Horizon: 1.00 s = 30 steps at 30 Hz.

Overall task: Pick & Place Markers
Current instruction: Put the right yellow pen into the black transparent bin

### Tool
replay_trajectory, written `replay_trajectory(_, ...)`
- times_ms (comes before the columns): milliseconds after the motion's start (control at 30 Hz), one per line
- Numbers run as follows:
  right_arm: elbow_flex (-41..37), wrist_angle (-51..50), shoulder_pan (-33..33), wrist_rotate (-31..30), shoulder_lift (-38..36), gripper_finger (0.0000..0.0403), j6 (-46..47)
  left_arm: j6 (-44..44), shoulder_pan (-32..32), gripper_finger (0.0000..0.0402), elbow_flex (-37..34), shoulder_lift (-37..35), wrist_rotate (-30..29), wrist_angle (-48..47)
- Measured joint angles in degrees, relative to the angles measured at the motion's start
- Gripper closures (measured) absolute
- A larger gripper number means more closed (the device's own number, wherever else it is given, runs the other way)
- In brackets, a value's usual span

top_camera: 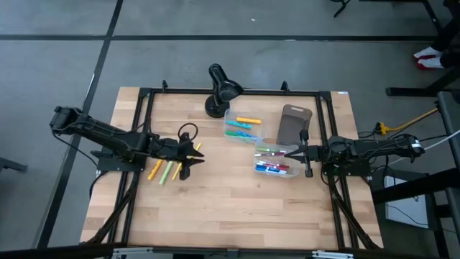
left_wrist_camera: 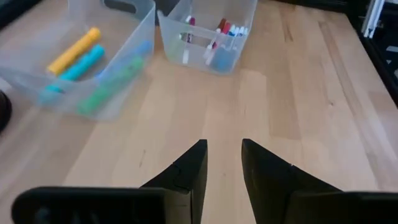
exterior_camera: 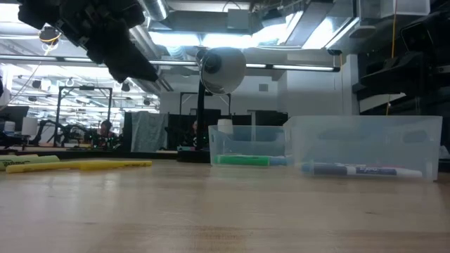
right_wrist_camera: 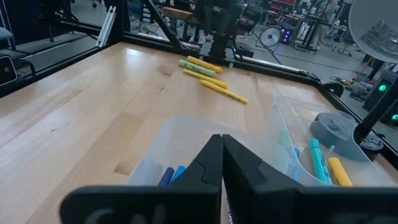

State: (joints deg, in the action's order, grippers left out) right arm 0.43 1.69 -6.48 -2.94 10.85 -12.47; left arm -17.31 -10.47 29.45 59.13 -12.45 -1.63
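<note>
Markers (top_camera: 167, 170) on the left await pickup; two bins (top_camera: 241, 124) partly filled.
My left gripper (top_camera: 188, 160) hovers parted and empty above them; next, descend and grasp one. My right gripper (top_camera: 307, 153) waits clenched.

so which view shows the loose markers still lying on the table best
The right wrist view: the loose markers lie unobstructed on the wood, yellow and yellow-green. The high view shows them partly under the left gripper. The low view sees them edge-on. The left wrist view shows only the binned ones.
</note>
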Motion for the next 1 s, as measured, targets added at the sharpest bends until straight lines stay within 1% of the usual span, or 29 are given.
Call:
replay_trajectory(167,0.0,0.0,0.0,0.0,0.0,0.0395,0.0,-6.4,-0.4,0.0311,0.0,0.0,0.2,-4.0)
replay_trajectory(333,0.0,0.0,0.0,0.0,0.0,0.0395,0.0,-15.9,-0.3,0.0311,0.0,0.0,0.8,-13.1)
replay_trajectory(433,0.0,0.0,0.0,0.0,0.0,0.0395,0.0,-22.2,-0.3,0.0311,0.0,0.0,-1.8,-17.8)
replay_trajectory(533,0.0,0.0,0.0,0.0,0.0,0.0395,0.0,-28.2,-0.3,0.0311,0.0,0.0,-4.7,-18.9)
replay_trajectory(667,0.0,0.0,0.0,0.0,0.0,0.0395,0.0,-29.5,-0.3,0.0314,0.0,0.0,-7.5,-18.9)
replay_trajectory(767,0.0,0.0,0.0,0.0,0.0,0.0395,0.0,-30.5,-0.3,0.0316,0.1,1.3,-9.0,-19.0)
replay_trajectory(1000,0.0,0.0,0.0,0.0,0.0,0.0395,0.0,-33.1,0.1,0.0316,0.1,9.1,-9.0,-19.0)
